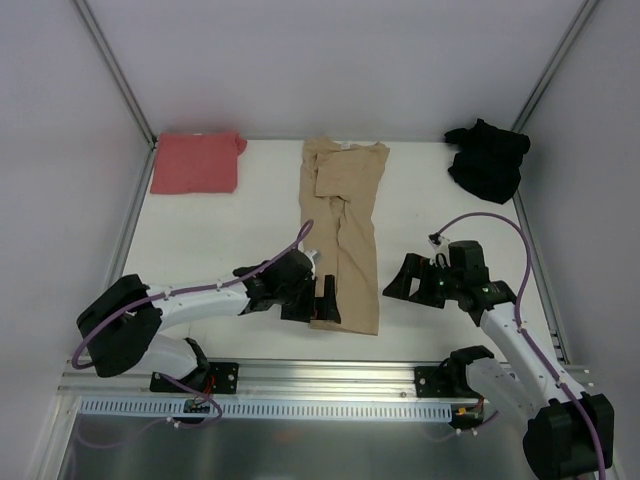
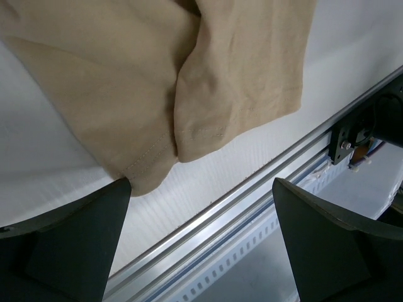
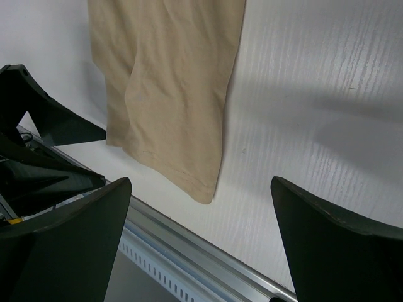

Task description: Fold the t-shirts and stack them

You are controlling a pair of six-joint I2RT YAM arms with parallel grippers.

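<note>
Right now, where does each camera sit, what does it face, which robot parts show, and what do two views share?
Top external: above, behind the robot, facing the table; both arms show.
Left wrist: arm-mounted, faces the tan shirt hem; open left tool shows.
Right wrist: likewise faces it; open right tool shows.
Shared: that hem.

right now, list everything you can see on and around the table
tan t-shirt: one, tan-beige, table centre, folded into a long strip
salmon t-shirt: one, salmon-red, far left corner, folded
black t-shirt: one, black, far right corner, crumpled
table: one, white, under all three shirts
rail: one, silver, near edge
left gripper: one, black, open, at the tan t-shirt's near left corner
right gripper: one, black, open, right of the tan t-shirt's near end
</note>
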